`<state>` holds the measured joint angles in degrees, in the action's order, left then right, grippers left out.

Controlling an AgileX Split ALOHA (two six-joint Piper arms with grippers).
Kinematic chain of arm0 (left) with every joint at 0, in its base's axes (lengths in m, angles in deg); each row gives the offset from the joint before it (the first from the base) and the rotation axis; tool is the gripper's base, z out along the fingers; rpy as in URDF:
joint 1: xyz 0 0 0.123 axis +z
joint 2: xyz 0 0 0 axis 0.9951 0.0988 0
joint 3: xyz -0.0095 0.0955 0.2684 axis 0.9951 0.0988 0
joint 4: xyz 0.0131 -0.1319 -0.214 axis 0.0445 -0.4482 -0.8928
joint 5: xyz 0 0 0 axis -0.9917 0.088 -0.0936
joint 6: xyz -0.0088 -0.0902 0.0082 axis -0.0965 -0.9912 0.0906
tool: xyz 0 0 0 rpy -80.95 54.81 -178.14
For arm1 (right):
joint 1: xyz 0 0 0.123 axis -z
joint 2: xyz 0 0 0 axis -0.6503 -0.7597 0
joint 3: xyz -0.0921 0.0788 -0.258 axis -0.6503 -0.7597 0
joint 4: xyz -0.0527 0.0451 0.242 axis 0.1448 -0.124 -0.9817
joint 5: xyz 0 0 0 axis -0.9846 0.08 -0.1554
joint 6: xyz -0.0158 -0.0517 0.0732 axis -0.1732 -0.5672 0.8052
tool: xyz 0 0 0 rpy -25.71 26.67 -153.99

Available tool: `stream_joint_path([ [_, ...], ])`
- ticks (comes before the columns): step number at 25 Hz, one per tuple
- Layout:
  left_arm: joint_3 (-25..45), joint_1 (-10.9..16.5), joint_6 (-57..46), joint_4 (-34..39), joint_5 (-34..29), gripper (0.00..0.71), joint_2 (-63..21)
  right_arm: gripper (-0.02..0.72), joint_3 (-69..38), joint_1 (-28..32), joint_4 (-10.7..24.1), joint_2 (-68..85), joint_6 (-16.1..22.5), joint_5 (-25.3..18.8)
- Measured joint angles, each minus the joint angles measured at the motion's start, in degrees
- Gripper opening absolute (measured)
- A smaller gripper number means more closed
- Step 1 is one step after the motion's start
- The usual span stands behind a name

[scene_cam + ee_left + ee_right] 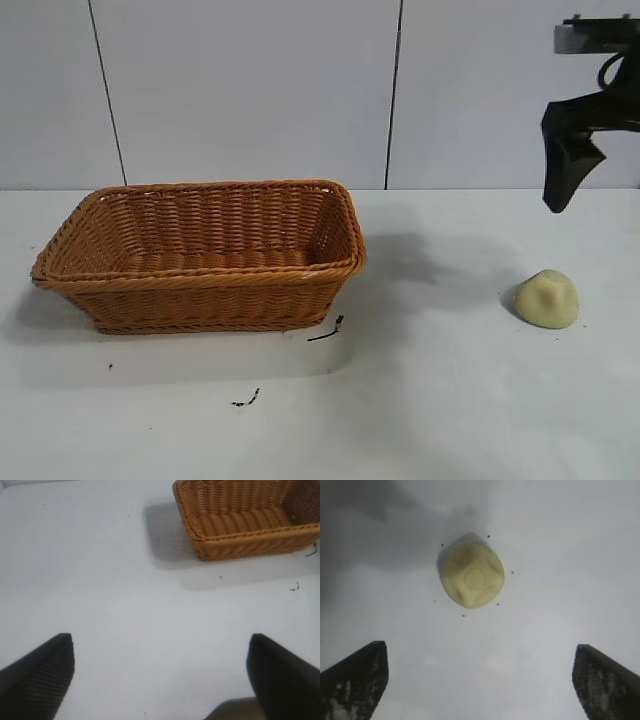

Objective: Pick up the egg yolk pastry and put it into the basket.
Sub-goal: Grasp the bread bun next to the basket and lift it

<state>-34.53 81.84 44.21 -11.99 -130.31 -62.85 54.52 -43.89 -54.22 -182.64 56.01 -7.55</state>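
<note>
The egg yolk pastry (547, 298) is a pale yellow dome lying on the white table at the right. It also shows in the right wrist view (471, 576). The orange-brown wicker basket (200, 252) stands left of centre and holds nothing that I can see; it also shows in the left wrist view (240, 515). My right gripper (560, 195) hangs well above the table, over and slightly behind the pastry. It is open and empty (480, 652). My left gripper (161, 642) is out of the exterior view, open and empty over bare table, away from the basket.
Small black scraps lie on the table in front of the basket (326, 332) and nearer the front edge (247, 399). A pale panelled wall (250, 90) stands behind the table.
</note>
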Motion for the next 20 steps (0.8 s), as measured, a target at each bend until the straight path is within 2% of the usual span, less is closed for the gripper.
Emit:
stream_joint_path([
  [9,0.0,0.0,0.0,0.0,0.0,0.696,0.0,0.693,0.0,0.0,0.0,-9.9,0.0,4.1],
  [16,0.0,0.0,0.0,0.0,0.0,0.696,0.0,0.693,0.0,0.0,-0.4,-12.1,0.0,6.3],
  [18,0.0,0.0,0.0,0.0,0.0,0.696,0.0,0.661,0.1,0.0,-0.4,-12.1,0.0,6.8],
  [20,0.0,0.0,0.0,0.0,0.0,0.696,0.0,0.55,0.2,0.0,-0.4,-12.1,0.0,6.8],
])
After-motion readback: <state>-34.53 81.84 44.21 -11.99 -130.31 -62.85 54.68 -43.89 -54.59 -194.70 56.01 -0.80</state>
